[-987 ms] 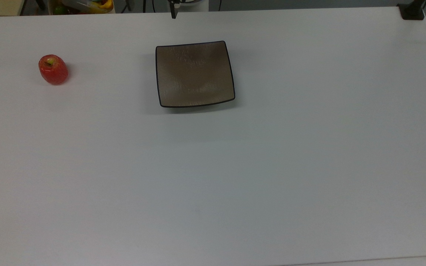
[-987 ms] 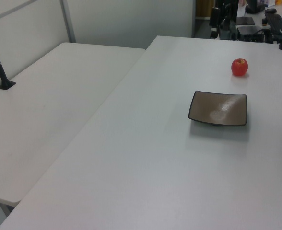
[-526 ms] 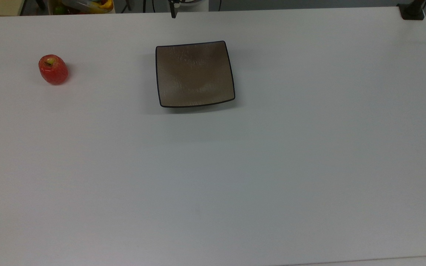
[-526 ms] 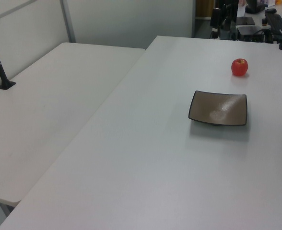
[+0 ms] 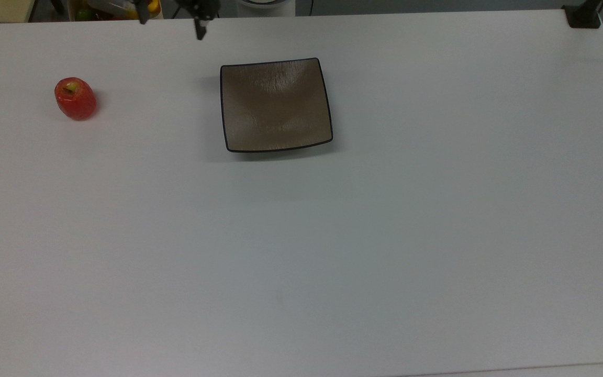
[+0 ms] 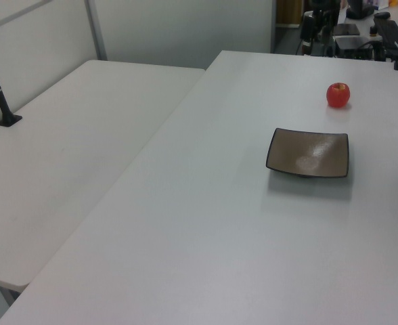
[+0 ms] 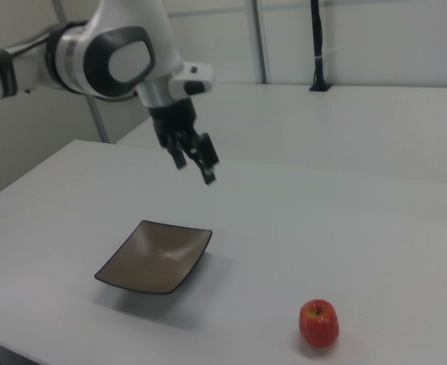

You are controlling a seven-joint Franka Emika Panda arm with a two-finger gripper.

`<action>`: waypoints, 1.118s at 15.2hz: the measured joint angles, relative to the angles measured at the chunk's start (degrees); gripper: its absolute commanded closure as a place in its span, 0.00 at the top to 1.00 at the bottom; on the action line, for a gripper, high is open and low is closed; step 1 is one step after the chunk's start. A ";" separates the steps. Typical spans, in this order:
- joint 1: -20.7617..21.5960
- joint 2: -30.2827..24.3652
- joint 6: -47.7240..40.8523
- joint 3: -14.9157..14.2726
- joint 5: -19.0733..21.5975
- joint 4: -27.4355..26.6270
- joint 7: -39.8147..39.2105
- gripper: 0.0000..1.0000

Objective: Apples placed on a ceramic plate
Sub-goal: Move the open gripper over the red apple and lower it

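The red apple (image 5: 75, 98) sits upright on the white bench (image 5: 333, 251), stem and yellow-green dimple up, far off to the top view's left. The square brown ceramic plate (image 5: 275, 104) lies empty, well apart from it toward the middle of the bench. In the right view the apple (image 7: 318, 323) is nearest the camera and the plate (image 7: 155, 256) lies to the right view's left of it.

The claw (image 7: 194, 163) hangs in the air above the bench, beyond the plate's far edge in the right view, its 2 fingers parted and holding nothing. It is well apart from the apple, so the whole reach and pick-up appear to lie ahead.

Likely risks, as I judge them:
1. The apple is round and glossy, so an off-centre squeeze could squirt it out and send it rolling across the open bench.
2. A descent too low or to 1 side could knock it over before the fingers close.
3. The plate's corners turn up slightly, so a low carry could clip the rim and shift the plate.
4. Released from too high, the apple could roll off the slick, textured surface.
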 measured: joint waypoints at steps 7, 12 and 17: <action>-4.67 -0.18 4.82 -10.27 -3.22 -5.72 -18.66 1.00; -7.11 4.87 16.79 -12.55 -3.59 -11.24 -27.16 1.00; -8.18 10.98 21.80 -12.54 -4.54 -11.46 -27.81 1.00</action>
